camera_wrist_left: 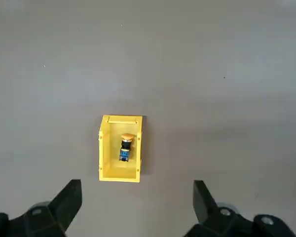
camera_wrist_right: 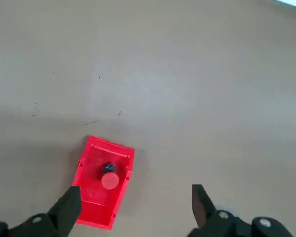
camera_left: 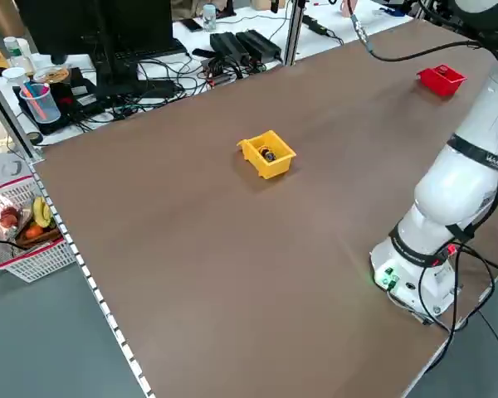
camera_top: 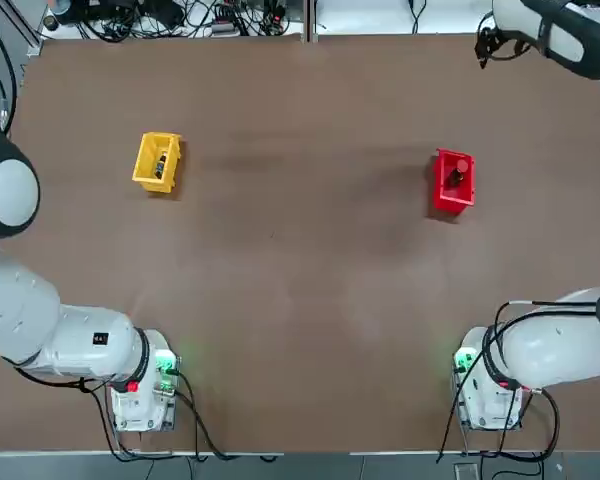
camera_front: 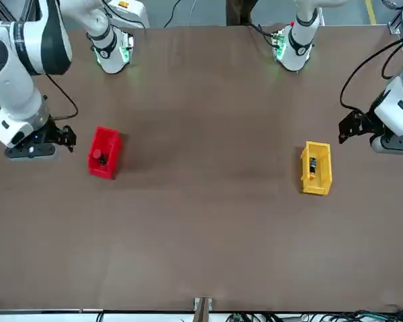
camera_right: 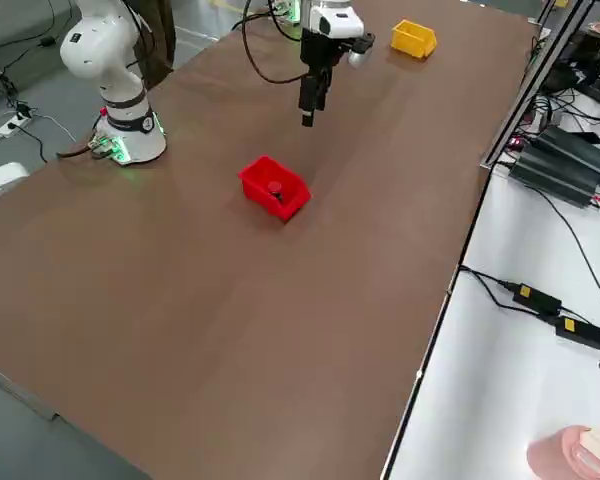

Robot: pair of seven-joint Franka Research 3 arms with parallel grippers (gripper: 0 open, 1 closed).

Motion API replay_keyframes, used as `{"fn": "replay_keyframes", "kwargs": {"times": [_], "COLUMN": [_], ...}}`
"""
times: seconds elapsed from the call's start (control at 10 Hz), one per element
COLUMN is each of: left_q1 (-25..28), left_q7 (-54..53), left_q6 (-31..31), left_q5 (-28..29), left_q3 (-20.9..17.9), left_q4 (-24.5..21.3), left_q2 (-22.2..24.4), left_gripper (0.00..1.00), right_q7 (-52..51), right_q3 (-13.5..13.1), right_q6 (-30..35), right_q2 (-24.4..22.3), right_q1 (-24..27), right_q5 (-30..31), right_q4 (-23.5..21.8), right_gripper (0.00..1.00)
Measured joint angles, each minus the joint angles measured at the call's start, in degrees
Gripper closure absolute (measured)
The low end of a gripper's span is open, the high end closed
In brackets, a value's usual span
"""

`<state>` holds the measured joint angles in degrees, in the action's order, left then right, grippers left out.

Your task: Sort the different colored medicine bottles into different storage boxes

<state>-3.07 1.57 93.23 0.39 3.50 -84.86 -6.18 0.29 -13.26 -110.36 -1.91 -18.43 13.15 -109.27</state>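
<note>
The yellow storage box [camera_top: 157, 162] stands on the left half of the table, and the bottle with the orange-yellow cap [camera_wrist_left: 125, 146] lies inside it. On the right half, the red storage box [camera_top: 454, 181] holds the red-capped bottle [camera_wrist_right: 109, 177] upright. My left gripper [camera_wrist_left: 137, 207] hangs open high above the table, just outward of the yellow box [camera_wrist_left: 120, 148], nothing between its fingers. My right gripper [camera_wrist_right: 135, 210] is also open and empty, raised above the table beside the red box [camera_wrist_right: 102, 181]. In the front view both grippers, the left [camera_front: 346, 127] and the right [camera_front: 70, 137], flank the boxes.
Both arm bases [camera_top: 140, 385] [camera_top: 490, 385] sit at the near table edge. Cables and power adapters [camera_left: 241, 46] lie beyond the far edge. A wire basket with fruit [camera_left: 25, 228] stands off the table's left side, and a desk with cups stands beyond the far edge.
</note>
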Motion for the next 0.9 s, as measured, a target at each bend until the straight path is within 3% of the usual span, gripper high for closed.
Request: {"fn": "replay_keyframes", "kwargs": {"times": [0.5,0.9], "left_q1": [0.0,0.0], "left_q7": [0.0,0.7], "left_q6": [0.0,0.0], "left_q5": [0.0,0.0], "left_q3": [0.0,0.0], "left_q4": [0.0,0.0], "left_q2": [0.0,0.0], "left_gripper": [0.00,0.00], "right_q7": [6.7,9.5], "right_q3": [-1.5,-1.3], "right_q6": [17.2,18.5], "right_q2": [-0.9,-0.2], "right_q1": [0.5,0.4], "right_q5": [-3.8,-6.0], "right_q4": [16.9,17.4], "right_gripper": [0.01,0.01]}}
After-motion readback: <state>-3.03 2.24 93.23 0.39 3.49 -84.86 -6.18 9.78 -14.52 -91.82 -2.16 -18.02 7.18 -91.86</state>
